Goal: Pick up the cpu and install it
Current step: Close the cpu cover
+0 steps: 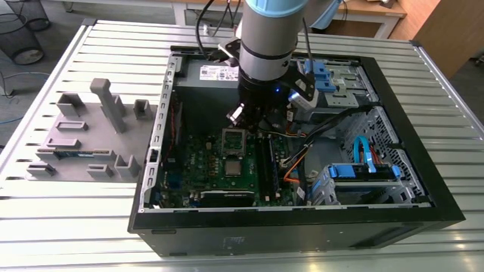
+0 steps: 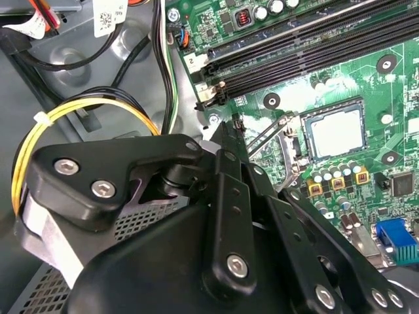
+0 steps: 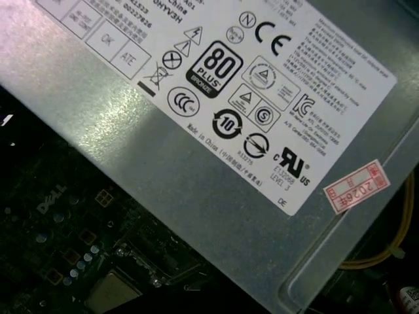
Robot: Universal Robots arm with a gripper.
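1. Exterior view, from its left: a grey holder block [image 1: 83, 139] sits on the slatted counter [image 1: 90, 215]. It is well apart from the hand and outside the open computer case [image 1: 302, 226].
2. Inside the case, the green motherboard [image 1: 204, 164] lies beneath the hand [image 1: 252, 120], which hangs low over it.
3. The cpu [image 1: 233, 168] lies flat in its dark socket, near the hand but not touching it, on the side toward the case's near wall. The socket's metal frame [image 1: 233, 139] stands flipped open between the cpu and the hand.
4. I judge the cpu light, thin and stiff, with a slick metal top and a delicate underside. I would take it by two opposite edges and keep it level, never pressing on the face.
5. The hand is together.
6. Beyond the hand, to the exterior view's right, are the blue drive brackets [image 1: 363, 170] and loose cables [image 1: 302, 164].
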